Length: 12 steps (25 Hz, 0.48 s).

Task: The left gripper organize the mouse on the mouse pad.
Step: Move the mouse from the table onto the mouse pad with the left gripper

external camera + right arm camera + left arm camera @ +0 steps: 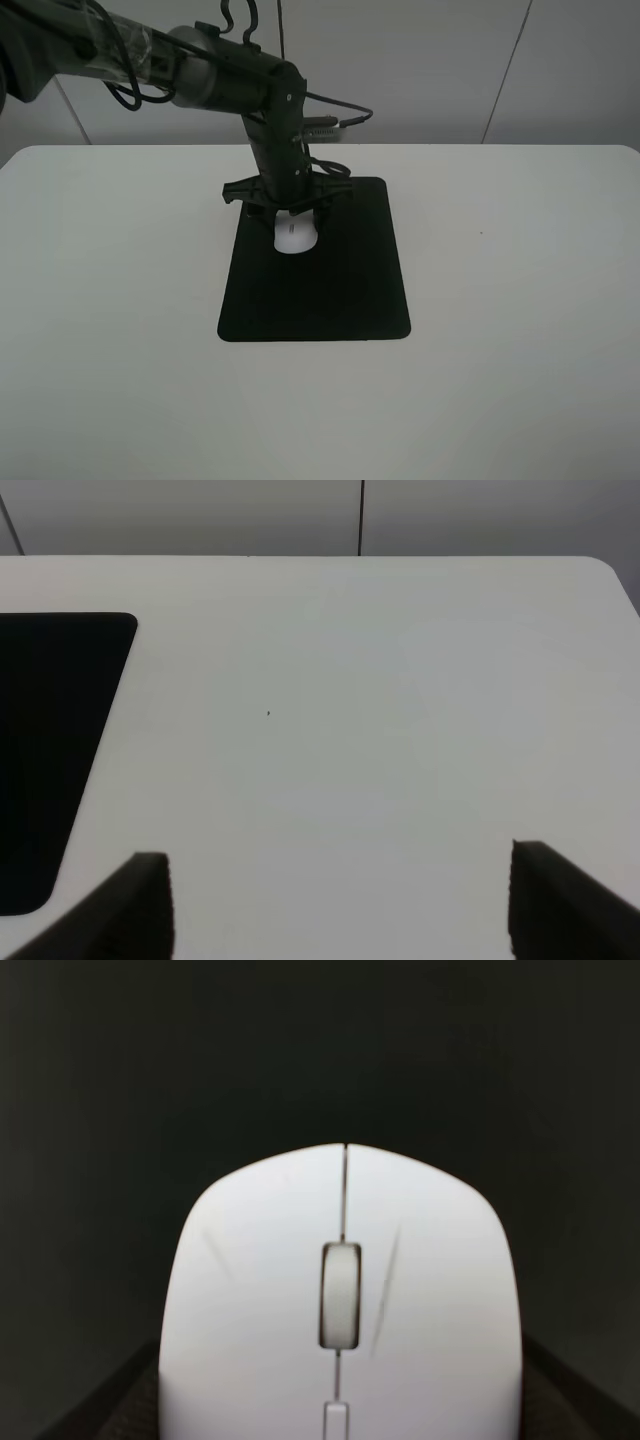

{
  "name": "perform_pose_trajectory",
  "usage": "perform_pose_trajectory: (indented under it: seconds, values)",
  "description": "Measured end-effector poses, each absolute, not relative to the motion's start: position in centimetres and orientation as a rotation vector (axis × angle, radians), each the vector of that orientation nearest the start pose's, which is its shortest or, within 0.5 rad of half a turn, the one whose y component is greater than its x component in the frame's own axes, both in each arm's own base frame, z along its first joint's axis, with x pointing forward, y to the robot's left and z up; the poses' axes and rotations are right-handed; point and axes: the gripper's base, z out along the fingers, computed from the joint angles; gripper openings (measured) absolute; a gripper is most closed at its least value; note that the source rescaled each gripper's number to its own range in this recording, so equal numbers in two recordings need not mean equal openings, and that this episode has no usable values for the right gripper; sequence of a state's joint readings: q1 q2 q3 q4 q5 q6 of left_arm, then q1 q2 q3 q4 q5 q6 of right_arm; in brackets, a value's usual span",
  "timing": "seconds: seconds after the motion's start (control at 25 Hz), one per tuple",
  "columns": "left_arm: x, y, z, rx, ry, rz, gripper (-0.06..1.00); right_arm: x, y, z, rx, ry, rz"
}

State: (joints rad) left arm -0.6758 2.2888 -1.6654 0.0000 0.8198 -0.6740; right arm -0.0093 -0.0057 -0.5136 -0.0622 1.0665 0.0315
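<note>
The white mouse (296,238) lies on the far half of the black mouse pad (330,290), a little left of its middle. My left gripper (291,212) reaches down over it from behind, its fingers on either side of the mouse's rear. In the left wrist view the mouse (338,1300) fills the lower frame with its grey scroll wheel facing up, the pad (320,1050) dark behind it. Dark finger pads (95,1415) show at both of its flanks, so the gripper is shut on it. My right gripper (340,910) hangs open over bare table.
The white table (520,300) spreads wide on both sides of the pad. Loose black cables (345,118) hang behind the left arm near the pad's far edge. In the right wrist view, a corner of the pad (50,730) shows away from the right fingers.
</note>
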Motion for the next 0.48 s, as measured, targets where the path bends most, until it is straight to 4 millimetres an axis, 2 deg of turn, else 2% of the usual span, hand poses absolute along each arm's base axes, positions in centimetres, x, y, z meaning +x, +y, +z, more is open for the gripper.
perform_pose_trajectory:
  seconds: [0.24, 0.48]
  values:
    - [36.19, -29.01, 11.05, -0.103, 2.947, -0.234, 0.0, -0.78, -0.49, 28.06, 0.045, 2.029, -0.06]
    - [36.18, -29.0, 10.36, -0.12, 2.959, -0.223, 0.0, -0.78, -0.49, 28.06, 0.045, 2.029, -0.06]
